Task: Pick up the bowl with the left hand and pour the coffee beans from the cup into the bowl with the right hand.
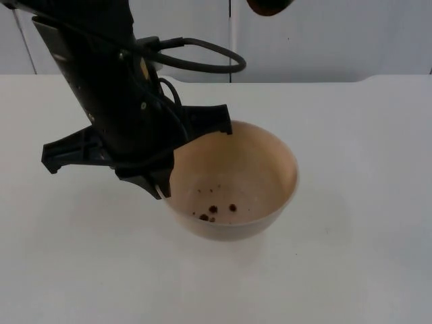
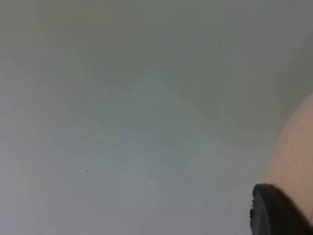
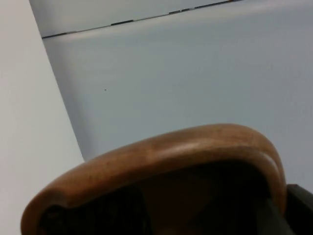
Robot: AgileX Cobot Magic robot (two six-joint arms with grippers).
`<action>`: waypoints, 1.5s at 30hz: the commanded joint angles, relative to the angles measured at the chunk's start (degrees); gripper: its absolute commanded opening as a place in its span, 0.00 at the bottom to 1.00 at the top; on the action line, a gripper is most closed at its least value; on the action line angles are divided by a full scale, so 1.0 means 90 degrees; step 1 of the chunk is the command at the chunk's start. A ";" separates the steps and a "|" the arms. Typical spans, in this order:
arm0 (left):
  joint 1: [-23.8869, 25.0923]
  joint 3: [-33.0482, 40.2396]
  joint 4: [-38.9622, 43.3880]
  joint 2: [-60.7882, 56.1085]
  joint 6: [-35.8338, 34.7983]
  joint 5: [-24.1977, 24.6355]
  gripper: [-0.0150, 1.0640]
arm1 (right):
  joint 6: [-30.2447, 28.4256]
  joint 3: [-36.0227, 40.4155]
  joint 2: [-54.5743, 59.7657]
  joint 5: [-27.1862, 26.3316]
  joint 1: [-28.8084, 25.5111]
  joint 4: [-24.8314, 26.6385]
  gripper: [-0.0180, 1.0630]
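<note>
Now left gripper (image 1: 169, 158) clamped on bowl (image 1: 233, 181) rim; few coffee beans (image 1: 212, 211) inside bowl. Right gripper fingers unclear, cup (image 3: 161, 181) close before them, high behind bowl.

A white table top (image 1: 351, 202) is seen, ended at its far edge by a grey partition wall (image 1: 324, 37). A pale bowl (image 1: 233, 179) is seen above the middle of it; whether the bowl rests on the surface or is raised off it cannot be told. A soft shadow is cast around the bowl's base.
</note>
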 commanded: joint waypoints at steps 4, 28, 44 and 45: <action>-0.0038 -0.0034 -0.0093 -0.0097 -0.0061 -0.0074 0.01 | 0.0027 0.0123 -0.0082 0.0041 0.0084 -0.0629 0.02; -0.0038 -0.0034 -0.0105 -0.0097 -0.0061 -0.0085 0.01 | 0.1350 0.1246 -0.0082 0.0127 0.0392 -0.2202 0.02; -0.0038 -0.0034 -0.0118 -0.0097 -0.0061 -0.0082 0.01 | 0.1709 0.1246 -0.0082 0.0127 0.0392 -0.2404 0.02; -0.0038 -0.0034 -0.0118 -0.0097 -0.0061 -0.0082 0.01 | 0.1709 0.1246 -0.0082 0.0127 0.0392 -0.2404 0.02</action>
